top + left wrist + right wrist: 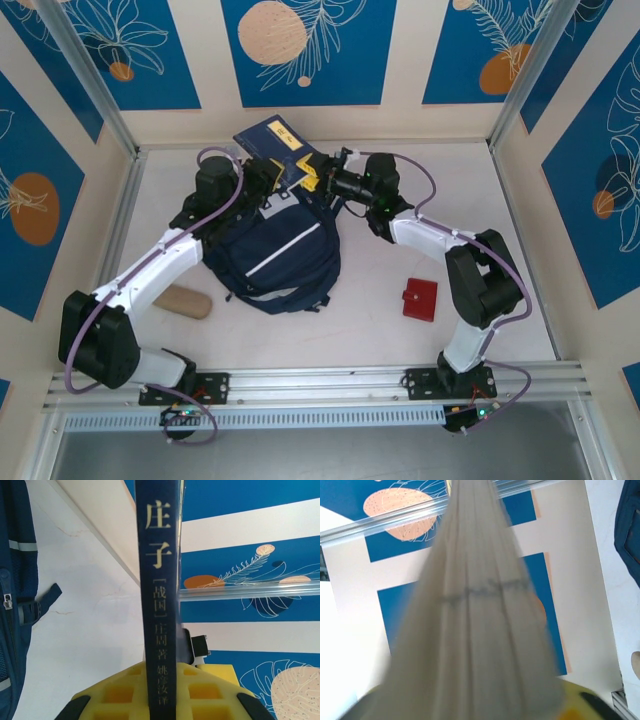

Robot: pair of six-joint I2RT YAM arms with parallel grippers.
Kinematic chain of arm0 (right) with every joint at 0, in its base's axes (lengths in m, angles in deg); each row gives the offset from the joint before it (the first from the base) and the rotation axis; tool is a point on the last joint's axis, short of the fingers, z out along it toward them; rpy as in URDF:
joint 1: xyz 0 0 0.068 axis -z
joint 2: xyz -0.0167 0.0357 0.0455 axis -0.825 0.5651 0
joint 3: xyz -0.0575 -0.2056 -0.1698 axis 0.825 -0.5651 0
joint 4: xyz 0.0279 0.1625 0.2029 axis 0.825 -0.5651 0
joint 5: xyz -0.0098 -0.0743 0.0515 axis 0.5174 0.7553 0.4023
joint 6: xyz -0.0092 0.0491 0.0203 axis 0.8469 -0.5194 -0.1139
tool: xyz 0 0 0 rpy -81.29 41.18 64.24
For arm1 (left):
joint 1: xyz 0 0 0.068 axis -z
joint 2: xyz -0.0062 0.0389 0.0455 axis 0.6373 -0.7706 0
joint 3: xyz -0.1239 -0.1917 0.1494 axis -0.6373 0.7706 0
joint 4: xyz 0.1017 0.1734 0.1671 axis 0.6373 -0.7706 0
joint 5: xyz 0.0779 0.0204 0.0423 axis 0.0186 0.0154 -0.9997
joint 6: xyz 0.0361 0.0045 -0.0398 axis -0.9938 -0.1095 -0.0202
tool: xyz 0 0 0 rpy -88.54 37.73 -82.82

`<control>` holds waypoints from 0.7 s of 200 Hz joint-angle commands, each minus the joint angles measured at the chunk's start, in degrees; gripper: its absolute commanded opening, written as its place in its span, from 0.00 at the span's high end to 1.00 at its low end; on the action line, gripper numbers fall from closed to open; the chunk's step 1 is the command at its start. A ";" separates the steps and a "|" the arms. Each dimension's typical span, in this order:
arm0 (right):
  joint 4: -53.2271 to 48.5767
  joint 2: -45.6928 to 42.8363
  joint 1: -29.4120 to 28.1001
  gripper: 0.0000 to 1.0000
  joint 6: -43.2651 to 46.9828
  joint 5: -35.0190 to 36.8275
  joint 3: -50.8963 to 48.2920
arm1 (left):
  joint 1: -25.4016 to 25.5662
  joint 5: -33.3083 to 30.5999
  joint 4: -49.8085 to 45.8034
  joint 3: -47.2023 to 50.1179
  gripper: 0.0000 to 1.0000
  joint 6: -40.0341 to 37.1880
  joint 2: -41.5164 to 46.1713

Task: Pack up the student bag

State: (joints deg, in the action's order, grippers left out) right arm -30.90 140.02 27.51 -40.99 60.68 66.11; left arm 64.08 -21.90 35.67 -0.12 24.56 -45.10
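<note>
Top view: the dark navy, white-striped fabric student bag [275, 255] lies flat mid-surface between the two arms. My read is soft and floppy, light if it's mostly empty, with cloth that isn't slippery. The mouth would sag shut unless held. Best hold is probably the top rim by the zip or a dark strap, not the front panel. I can't tell if the mouth is open.

A flat navy book with a gold label [272, 148] sits tilted just beyond the bag's top edge. The left hand [268, 178] is on its bag-side left corner and the right hand [322, 180] on its right edge. A small red wallet [420, 298] lies right of the bag and a tan oblong [183, 300] left of it, both apart from it.

Left wrist: the left hand [160, 685] is clamped on the book's spine [159, 595], nearly closed, with its yellow pads [120, 692] pressed to both covers. The spine looks stiff and smooth, so it shouldn't flex, though it could slide. The bag [12, 605] is at the left edge, with pale surface [90, 630] between it and the book.

Right wrist: the book's page edge [475, 620] is blurred and very close, fanning out from the hand. One yellow pad [570, 707] shows beside the pages. I can't tell if the right hand has closed on them or is only around them. A corner of the bag [627, 525] is at upper right.
</note>
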 commanded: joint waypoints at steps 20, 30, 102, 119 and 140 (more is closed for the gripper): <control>-3.77 -4.53 1.72 0.90 7.91 3.34 -1.09 | -0.24 0.17 -11.46 -4.04 0.78 -8.24 0.27; -7.34 -6.26 2.14 0.94 11.79 3.78 -1.09 | -0.24 0.29 -15.75 -5.25 0.70 -11.63 0.29; -30.61 -20.13 11.08 0.96 34.27 5.29 -5.92 | 3.02 -4.08 -44.69 -13.78 0.31 -41.30 -1.91; -36.13 -23.66 13.60 0.96 38.40 6.55 -7.07 | 6.35 -5.82 -49.08 -16.65 0.30 -49.89 -3.82; -41.39 -28.30 16.49 0.96 41.84 8.29 -9.08 | 11.44 -12.21 -53.19 -18.73 0.27 -58.12 -6.36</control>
State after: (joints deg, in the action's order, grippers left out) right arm -63.90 117.03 41.65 -7.90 66.32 58.98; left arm 70.33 -27.01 -8.08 -15.55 -17.97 -48.86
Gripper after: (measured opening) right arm 0.123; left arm 0.724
